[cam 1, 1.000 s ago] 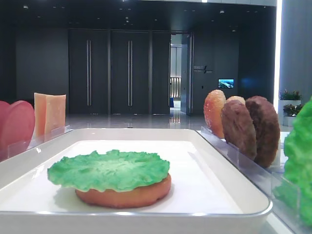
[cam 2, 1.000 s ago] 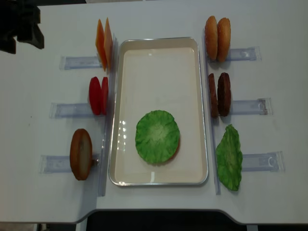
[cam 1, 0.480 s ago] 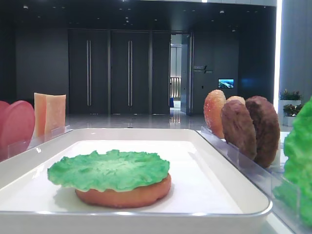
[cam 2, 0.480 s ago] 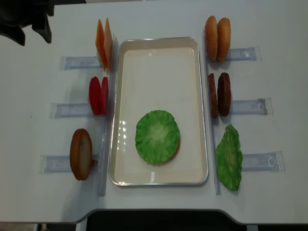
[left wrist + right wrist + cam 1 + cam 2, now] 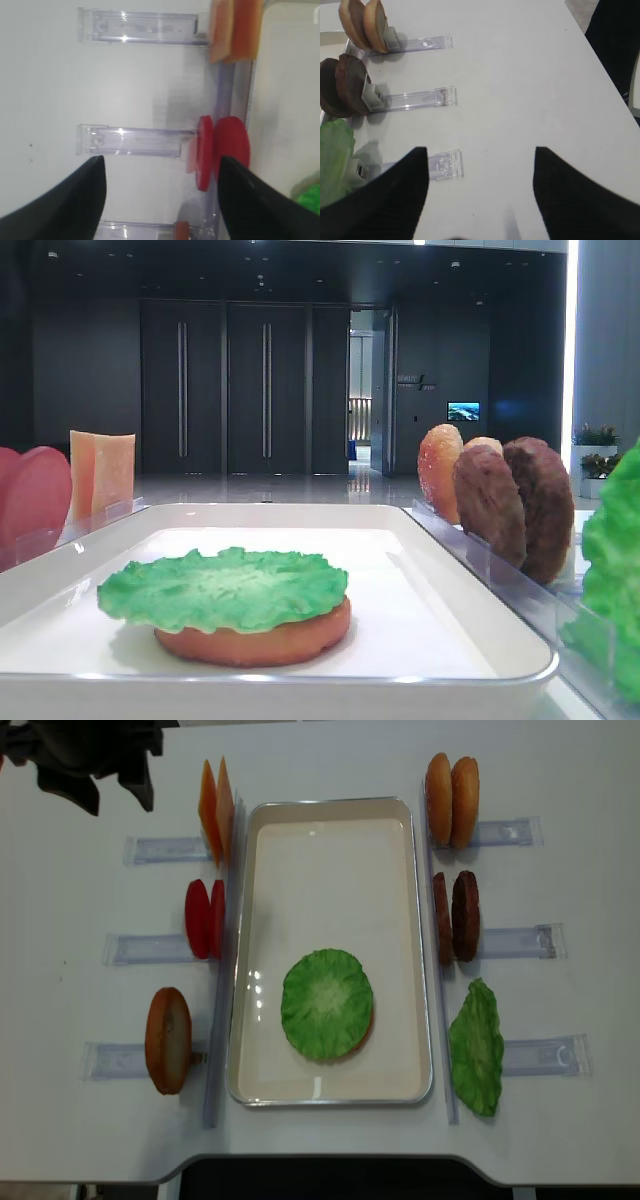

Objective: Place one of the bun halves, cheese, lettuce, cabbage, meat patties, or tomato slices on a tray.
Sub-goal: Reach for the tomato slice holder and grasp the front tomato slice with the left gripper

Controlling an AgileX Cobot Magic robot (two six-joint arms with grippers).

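Approach is judged under way — left gripper (image 5: 161, 200), fingers spread and empty, is still moving in from the upper left of the tomato slices (image 5: 220, 150) racked at nine o'clock of the tray (image 5: 425, 950) — descent is called for.

The tray's (image 5: 330, 815) upper half lies open, flanked by upright cheese (image 5: 216, 810) and tomato slices (image 5: 205, 918).

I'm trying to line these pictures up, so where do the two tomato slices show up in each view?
Low exterior view: tomato slices at the far left edge.
Overhead view: left of the tray, middle rack.
Left wrist: centre-right.
Right wrist: not in it.
Shared landmark: cheese, one rack beyond them.
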